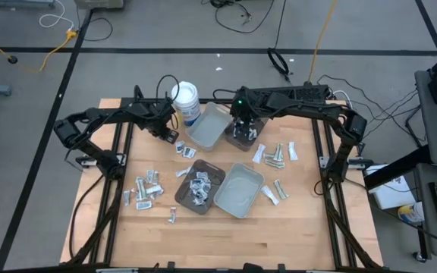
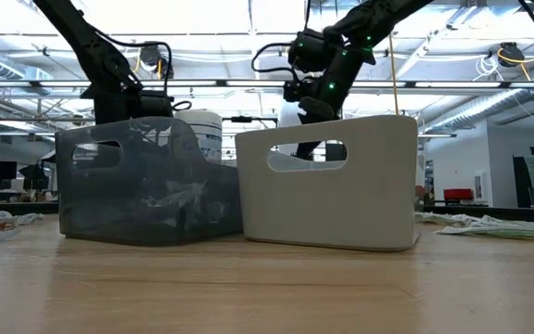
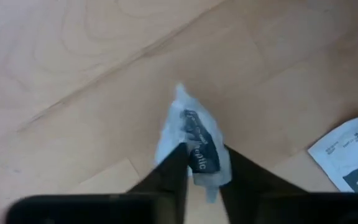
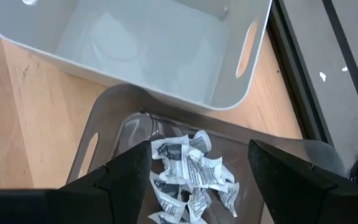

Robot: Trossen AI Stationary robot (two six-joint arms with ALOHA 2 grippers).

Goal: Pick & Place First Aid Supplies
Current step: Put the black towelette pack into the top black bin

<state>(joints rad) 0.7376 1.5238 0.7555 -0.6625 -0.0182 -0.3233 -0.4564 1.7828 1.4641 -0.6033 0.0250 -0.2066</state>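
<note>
Small white first aid packets lie loose on the wooden table, left [image 1: 146, 189] and right [image 1: 276, 155]; more fill a dark tray [image 1: 200, 188] near the middle. My left gripper [image 1: 167, 133] points straight down beside the white tub [image 1: 186, 98] and is shut on one white packet with a dark blue label [image 3: 201, 146]. My right gripper [image 1: 243, 127] hangs open above a far dark tray [image 4: 104, 134] that holds several packets [image 4: 188, 177]; nothing is between its fingers [image 4: 197, 155]. My left gripper pinches the blue-labelled packet between its two fingers [image 3: 174, 165], which come from above and point down. They meet the packet's two long edges near one end [image 3: 197, 163], and the packet bulges up between them. Its far end [image 3: 180, 99] lies on the table.
Two light grey trays stand on the table, one at the back [image 1: 207, 125] by the tub, one nearer [image 1: 239, 189] beside the dark tray. Another packet [image 3: 353, 155] lies close to my left gripper. The near part of the table [image 1: 226, 235] is bare wood.
</note>
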